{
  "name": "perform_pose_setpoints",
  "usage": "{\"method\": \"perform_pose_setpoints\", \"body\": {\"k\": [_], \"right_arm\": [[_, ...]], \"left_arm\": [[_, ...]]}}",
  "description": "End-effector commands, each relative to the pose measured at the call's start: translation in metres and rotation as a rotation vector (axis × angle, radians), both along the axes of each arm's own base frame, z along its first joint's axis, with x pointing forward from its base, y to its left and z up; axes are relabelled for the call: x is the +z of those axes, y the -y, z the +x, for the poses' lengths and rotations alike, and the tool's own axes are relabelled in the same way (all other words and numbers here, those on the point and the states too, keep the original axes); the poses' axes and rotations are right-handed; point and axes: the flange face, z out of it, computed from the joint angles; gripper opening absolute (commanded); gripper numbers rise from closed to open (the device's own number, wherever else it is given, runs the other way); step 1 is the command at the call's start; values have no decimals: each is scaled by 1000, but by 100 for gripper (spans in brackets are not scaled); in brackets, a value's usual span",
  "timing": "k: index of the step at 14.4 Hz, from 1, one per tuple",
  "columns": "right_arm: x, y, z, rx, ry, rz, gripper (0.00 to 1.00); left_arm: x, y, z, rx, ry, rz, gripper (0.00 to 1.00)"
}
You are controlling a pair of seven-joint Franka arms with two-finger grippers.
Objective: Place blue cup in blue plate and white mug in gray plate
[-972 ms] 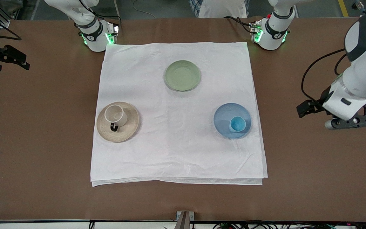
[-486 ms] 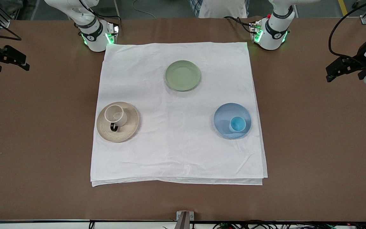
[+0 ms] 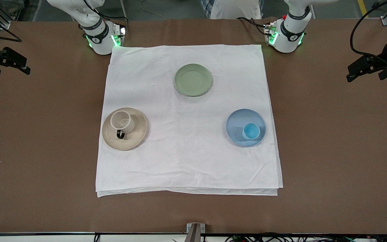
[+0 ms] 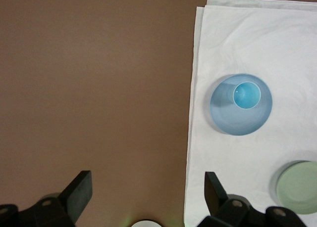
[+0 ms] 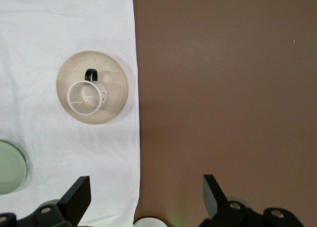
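Observation:
The blue cup [image 3: 251,131] stands upright in the blue plate [image 3: 236,122], off its centre. The white mug [image 3: 122,121] stands upright on the gray plate [image 3: 139,131], its dark handle toward the front camera. My left gripper [image 3: 364,69] is open and empty, high over bare table at the left arm's end. In the left wrist view its gripper [image 4: 147,187] is well apart from the cup [image 4: 246,95] and plate [image 4: 225,119]. My right gripper [image 3: 7,60] is open and empty over the right arm's end. In the right wrist view its gripper [image 5: 146,186] is far from the mug [image 5: 86,98] and gray plate [image 5: 118,82].
A green plate [image 3: 193,80] lies empty on the white cloth [image 3: 186,158], farther from the front camera than both other plates. It also shows in the left wrist view [image 4: 298,187] and the right wrist view [image 5: 9,167]. Brown table surrounds the cloth.
My left arm has drawn away from beside the blue plate, up and out toward the table's end, then nearly stopped. The right arm, cup, mug and plates have not moved.

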Motion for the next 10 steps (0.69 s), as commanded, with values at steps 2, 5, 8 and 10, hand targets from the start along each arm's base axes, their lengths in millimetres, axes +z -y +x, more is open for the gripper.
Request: {"method": "perform_pose_setpoints", "body": {"k": [2, 5, 8, 10], "right_arm": [[16, -4, -3, -11, 25, 14, 100], [17, -4, -3, -9, 25, 15, 100], [13, -2, -7, -10, -10, 16, 100], [12, -1, -8, -9, -19, 15, 100]], "left_arm": [[-4, 2, -19, -24, -17, -24, 100], [-4, 7, -24, -28, -14, -23, 100], [-5, 7, -22, -27, -14, -23, 100], [-4, 4, -19, -29, -10, -15, 100]]}}
